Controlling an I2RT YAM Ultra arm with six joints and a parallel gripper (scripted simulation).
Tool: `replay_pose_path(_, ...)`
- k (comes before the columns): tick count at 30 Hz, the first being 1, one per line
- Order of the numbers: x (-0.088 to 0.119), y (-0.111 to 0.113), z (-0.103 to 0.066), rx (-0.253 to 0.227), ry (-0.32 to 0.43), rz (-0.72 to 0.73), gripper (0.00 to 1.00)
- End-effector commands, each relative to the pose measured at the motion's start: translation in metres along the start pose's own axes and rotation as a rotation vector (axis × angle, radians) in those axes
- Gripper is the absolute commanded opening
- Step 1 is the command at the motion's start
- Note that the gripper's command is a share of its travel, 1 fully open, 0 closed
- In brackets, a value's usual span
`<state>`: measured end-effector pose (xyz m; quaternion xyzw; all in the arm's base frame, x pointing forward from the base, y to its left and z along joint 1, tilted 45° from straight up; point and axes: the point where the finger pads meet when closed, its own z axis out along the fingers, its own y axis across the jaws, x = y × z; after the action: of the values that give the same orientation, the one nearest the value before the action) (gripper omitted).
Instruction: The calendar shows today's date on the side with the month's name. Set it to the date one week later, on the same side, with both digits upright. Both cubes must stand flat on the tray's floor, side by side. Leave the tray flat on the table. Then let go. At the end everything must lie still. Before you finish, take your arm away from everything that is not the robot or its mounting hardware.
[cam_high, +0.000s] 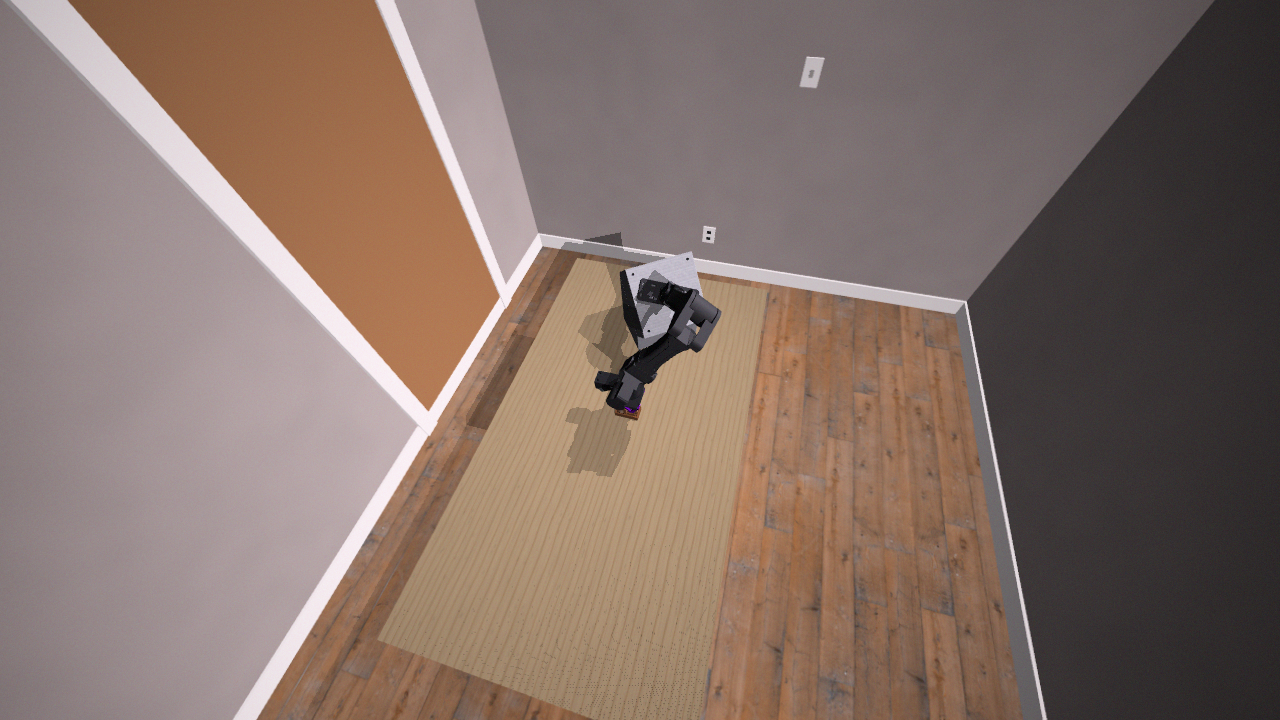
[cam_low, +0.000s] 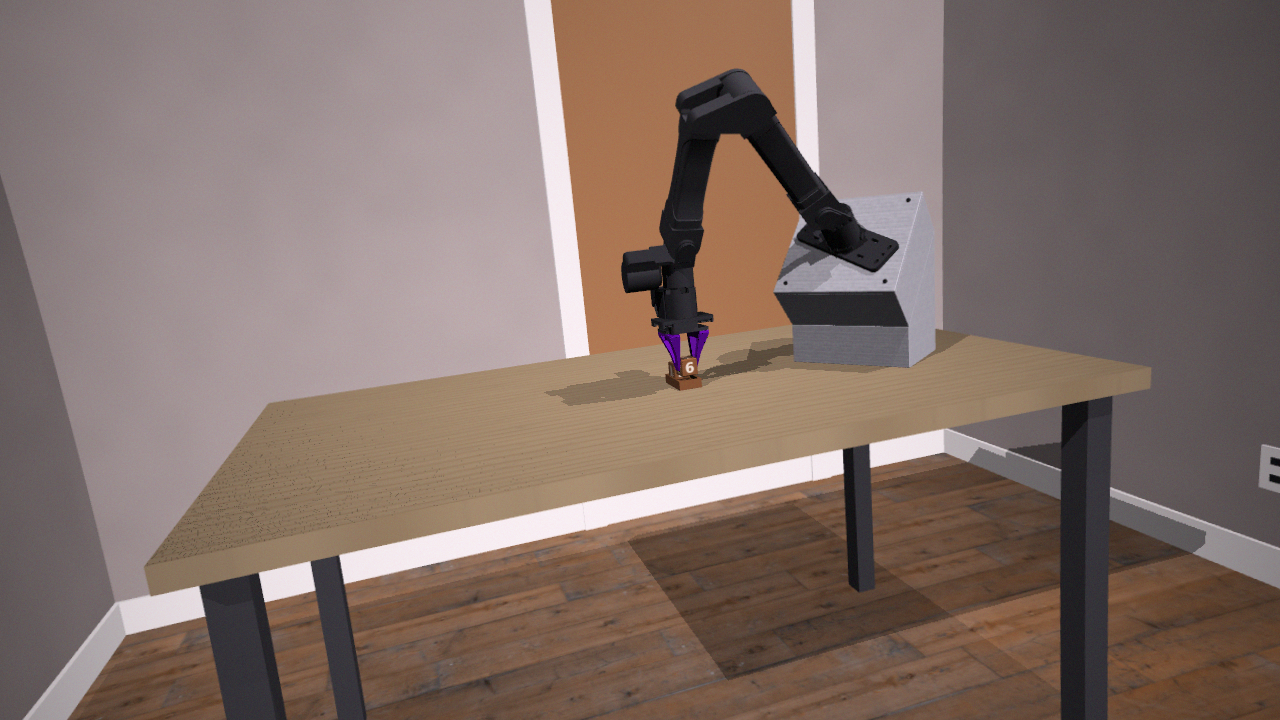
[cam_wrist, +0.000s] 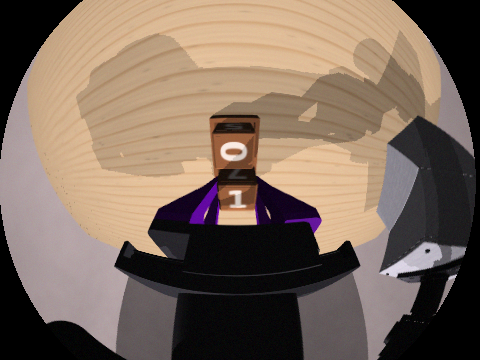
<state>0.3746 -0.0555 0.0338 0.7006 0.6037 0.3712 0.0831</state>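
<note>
The brown tray (cam_high: 628, 415) (cam_low: 685, 384) (cam_wrist: 257, 142) is on the table. My gripper (cam_low: 685, 362) (cam_wrist: 237, 181) points down over it, its purple fingers shut on a brown cube (cam_low: 689, 367) (cam_wrist: 237, 196). That cube shows a 1 on top, a 6 toward the exterior camera and part of a dark 2 in the wrist view. It is low at the tray's near end in the wrist view; whether it touches the floor is hidden. The other cube (cam_wrist: 233, 151), at the far end, shows a 0 on top and a dark, foreshortened digit beyond. The month's name is not readable.
The grey angled base block (cam_low: 850, 344) (cam_wrist: 400, 175) of the arm stands on the table (cam_high: 572, 555) (cam_low: 429, 447), to the right of the tray in the exterior view. Arm shadows fall across the table top around the tray.
</note>
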Motion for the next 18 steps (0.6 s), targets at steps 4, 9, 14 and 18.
replay_pose_path(4, -0.0033, 0.0047, -0.0009, -0.014, -0.016, 0.001, 0.27)
replay_pose_path(9, -0.0033, 0.0047, 0.0004, -0.015, -0.016, 0.001, 0.27)
replay_pose_path(14, -0.0033, 0.0047, 0.0008, -0.015, -0.016, 0.001, 0.27)
replay_pose_path(18, -0.0033, 0.0047, 0.0008, -0.015, -0.016, 0.001, 0.27)
